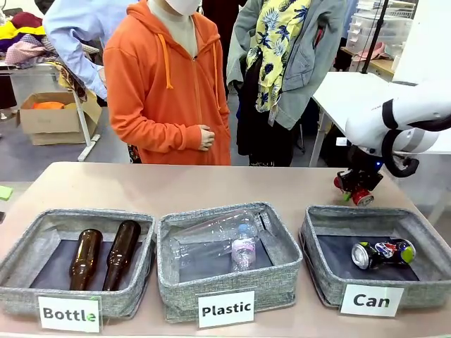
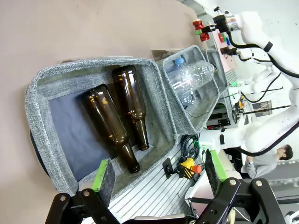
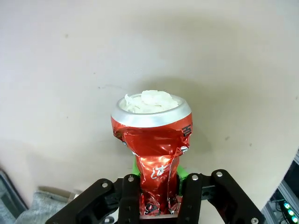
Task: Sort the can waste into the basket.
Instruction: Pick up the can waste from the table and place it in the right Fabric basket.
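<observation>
Three grey fabric bins are sitting in a row along the near edge of the table: the bin labelled "Bottle" on the left, the bin labelled "Plastic" in the middle, and the basket labelled "Can" on the right.

Two brown glass bottles are lying side by side in the left bin. At least two clear plastic bottles are lying in the middle bin.

Two cans are showing: one dark can is lying in the basket, and one crushed red can is being gripped by the right gripper beyond the basket's far edge.

Two people are standing at the far side.
</observation>
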### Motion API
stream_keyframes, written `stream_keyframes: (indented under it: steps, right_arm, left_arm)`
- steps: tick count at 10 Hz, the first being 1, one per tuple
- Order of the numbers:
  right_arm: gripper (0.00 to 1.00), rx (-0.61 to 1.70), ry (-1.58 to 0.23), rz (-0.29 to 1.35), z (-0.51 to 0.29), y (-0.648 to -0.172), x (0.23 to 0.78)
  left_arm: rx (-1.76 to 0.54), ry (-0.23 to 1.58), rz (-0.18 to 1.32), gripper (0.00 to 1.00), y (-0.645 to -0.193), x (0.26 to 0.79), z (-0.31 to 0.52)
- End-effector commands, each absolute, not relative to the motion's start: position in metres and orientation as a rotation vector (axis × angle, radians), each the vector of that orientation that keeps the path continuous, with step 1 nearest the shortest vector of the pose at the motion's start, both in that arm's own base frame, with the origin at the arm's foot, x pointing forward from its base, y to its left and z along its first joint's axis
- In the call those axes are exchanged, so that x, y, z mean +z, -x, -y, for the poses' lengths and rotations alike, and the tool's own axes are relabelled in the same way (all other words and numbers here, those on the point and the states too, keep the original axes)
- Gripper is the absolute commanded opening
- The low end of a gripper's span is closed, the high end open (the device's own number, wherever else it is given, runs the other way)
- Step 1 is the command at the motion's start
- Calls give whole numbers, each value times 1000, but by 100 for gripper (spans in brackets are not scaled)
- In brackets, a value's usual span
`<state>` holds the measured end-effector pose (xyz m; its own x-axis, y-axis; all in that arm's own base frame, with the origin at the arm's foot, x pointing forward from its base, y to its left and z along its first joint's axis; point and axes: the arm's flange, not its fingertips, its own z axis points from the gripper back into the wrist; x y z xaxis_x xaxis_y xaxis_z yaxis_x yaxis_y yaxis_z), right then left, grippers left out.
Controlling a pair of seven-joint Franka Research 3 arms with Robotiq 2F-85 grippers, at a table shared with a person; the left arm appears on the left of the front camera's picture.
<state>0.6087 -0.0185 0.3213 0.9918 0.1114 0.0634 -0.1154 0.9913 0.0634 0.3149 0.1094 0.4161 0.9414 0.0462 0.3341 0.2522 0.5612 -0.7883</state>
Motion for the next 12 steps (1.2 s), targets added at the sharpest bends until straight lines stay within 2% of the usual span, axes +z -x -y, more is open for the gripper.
stream_keyframes:
  steps: [1, 4, 5, 7, 10, 12]
  right_arm:
    - [0, 227, -86, 122, 29, -577, 363]
    - [0, 686, -75, 198, 28, -491, 440]
    - [0, 864, -99, 152, 23, -462, 446]
    - [0, 1176, -123, 195, 12, -418, 443]
    - [0, 1475, -177, 176, 9, -397, 434]
    - [0, 1475, -188, 183, 9, -397, 431]
  left_arm:
    - [-141, 969, 338, 100, -312, 416, -112]
    - [-141, 969, 338, 100, -312, 416, -112]
    - [-141, 969, 338, 100, -312, 416, -112]
    - [-141, 969, 338, 100, -312, 416, -112]
    - [-141, 969, 338, 100, -312, 416, -112]
    - [-141, 969, 338, 100, -312, 416, -112]
